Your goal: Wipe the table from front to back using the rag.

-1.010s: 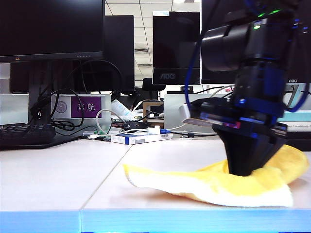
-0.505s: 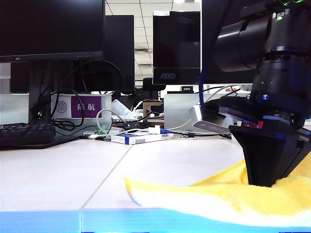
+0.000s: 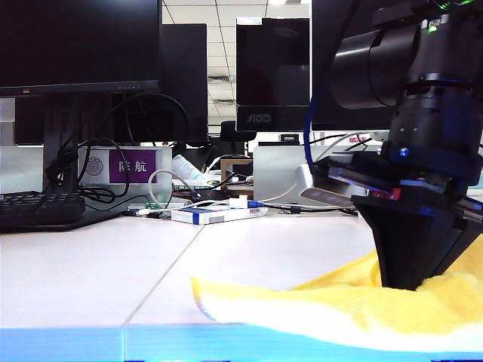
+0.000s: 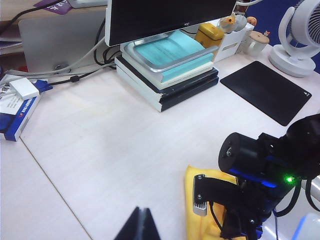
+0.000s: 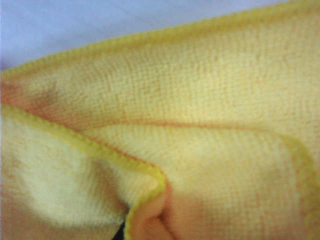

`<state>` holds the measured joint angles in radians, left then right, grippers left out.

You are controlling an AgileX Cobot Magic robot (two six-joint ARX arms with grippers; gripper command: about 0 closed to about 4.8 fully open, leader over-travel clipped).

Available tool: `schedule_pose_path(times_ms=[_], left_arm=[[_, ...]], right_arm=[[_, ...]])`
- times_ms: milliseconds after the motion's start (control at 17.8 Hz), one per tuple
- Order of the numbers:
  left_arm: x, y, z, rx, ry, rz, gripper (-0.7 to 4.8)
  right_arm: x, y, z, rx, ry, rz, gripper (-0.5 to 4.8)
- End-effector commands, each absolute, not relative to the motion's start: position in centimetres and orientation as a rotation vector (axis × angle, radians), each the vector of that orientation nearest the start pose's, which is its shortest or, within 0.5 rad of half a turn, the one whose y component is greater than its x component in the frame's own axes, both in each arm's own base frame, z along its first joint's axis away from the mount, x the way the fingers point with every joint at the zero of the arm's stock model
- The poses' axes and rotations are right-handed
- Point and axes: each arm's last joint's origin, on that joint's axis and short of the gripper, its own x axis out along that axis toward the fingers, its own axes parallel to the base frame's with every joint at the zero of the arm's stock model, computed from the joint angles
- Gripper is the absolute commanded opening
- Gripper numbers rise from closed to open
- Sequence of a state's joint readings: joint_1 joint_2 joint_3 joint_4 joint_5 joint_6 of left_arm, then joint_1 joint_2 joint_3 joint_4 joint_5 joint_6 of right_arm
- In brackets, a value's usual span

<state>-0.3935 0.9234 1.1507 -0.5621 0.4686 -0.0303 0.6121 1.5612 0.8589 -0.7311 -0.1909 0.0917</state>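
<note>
Your right gripper (image 3: 407,283) is clenched on the rag (image 3: 339,302) at the surface's (image 3: 98,264) front edge, ready to drag backward; left gripper (image 4: 141,225) hovers clenched, empty, out of the way.

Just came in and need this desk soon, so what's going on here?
The right gripper is shut on a yellow rag, pressing it onto the table at the front edge, ready to wipe toward the back. The left gripper is shut, holds nothing and hangs above the table beside it. A small white-and-blue box lies further back.
</note>
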Motion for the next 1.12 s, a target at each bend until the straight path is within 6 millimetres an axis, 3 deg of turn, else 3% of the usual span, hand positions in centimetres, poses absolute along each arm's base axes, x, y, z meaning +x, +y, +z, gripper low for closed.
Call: schedule_pose_path(times_ms=[56,168,393,505,561,954,1010,1122], left_arm=[[15.5,-7.9,40.0,-0.038,0.338,-0.858,-0.04],[15.5,-7.9,40.0,-0.038,0.338,-0.858,-0.04],[15.5,-7.9,40.0,-0.038,0.339,-0.858,-0.05],[15.5,-7.9,40.0,-0.037,0.34,-0.858,-0.04],[15.5,-7.9,40.0,-0.038,0.342,-0.859,-0.04],[15.4,-7.9,39.8,-0.042,0.366,-0.876,-0.04],[15.4,-7.9,39.8,-0.042,0.368,-0.879,-0.04],[15.4,-7.9,39.7,-0.044,0.372,-0.892,-0.04]], right_arm=[[22.4,15.5,15.3,-0.251,1.329,0.492,-0.01],[23.4,16.1,16.4,-0.24,1.26,0.48,-0.01],[23.2,16.0,16.5,-0.239,1.298,0.486,0.16],[23.0,16.1,16.9,-0.212,1.301,0.522,2.66],[23.0,16.1,17.2,-0.209,1.298,0.525,2.66],[23.6,16.4,24.1,-0.175,1.177,0.55,2.64],[23.6,16.4,24.8,-0.176,1.18,0.55,2.38],[23.7,16.5,26.0,-0.178,1.181,0.551,0.42]])
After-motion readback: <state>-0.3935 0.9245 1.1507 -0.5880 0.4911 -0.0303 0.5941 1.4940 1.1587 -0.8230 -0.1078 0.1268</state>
